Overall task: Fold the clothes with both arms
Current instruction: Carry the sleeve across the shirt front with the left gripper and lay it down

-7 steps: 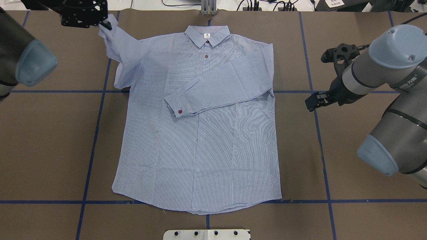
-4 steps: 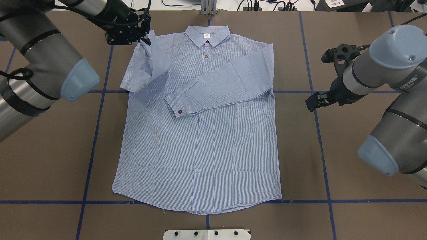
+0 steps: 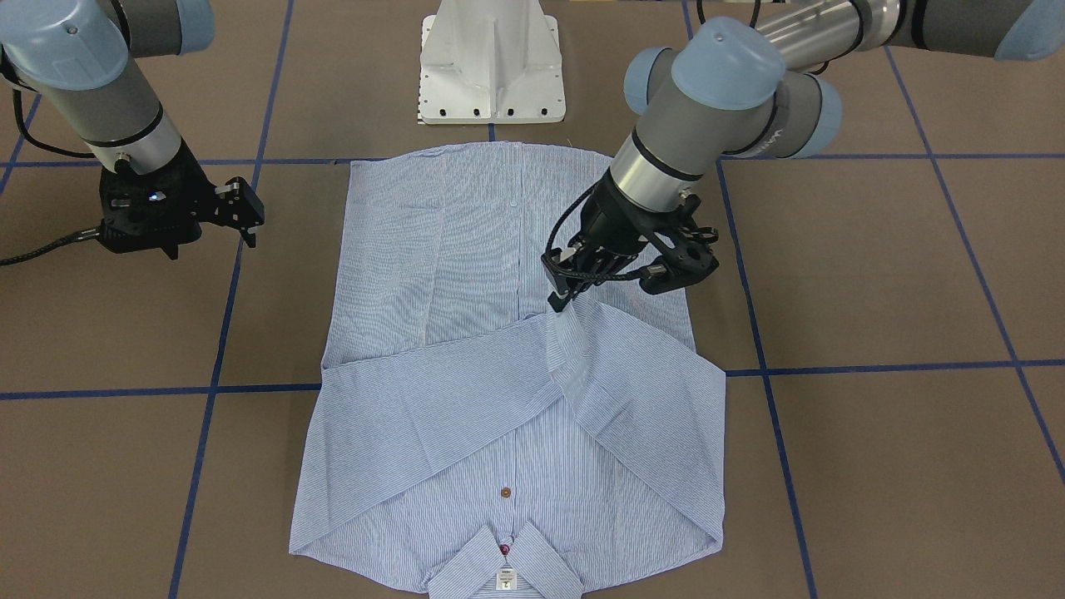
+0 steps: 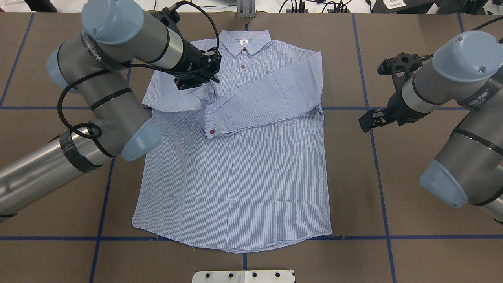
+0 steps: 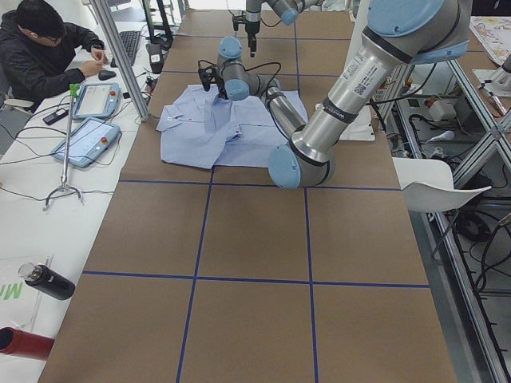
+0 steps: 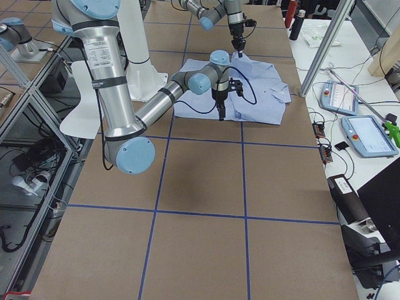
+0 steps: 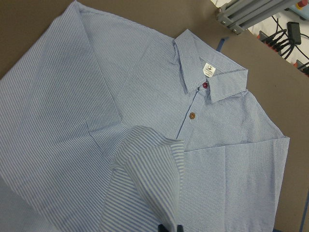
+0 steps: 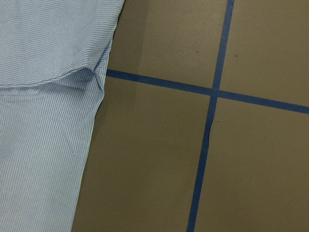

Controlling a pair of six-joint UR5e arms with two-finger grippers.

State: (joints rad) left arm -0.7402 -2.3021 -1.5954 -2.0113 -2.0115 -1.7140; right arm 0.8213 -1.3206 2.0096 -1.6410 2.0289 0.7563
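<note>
Pinching the sleeve cuff tight in my left gripper over the shirt, sleeve trailing diagonally toward its shoulder, folded sleeve just beside; right gripper well apart, opening unclear.

We see the shirt lying on the brown worktop, collar closed by a dark red button, its cuff raised at our left hand.
</note>
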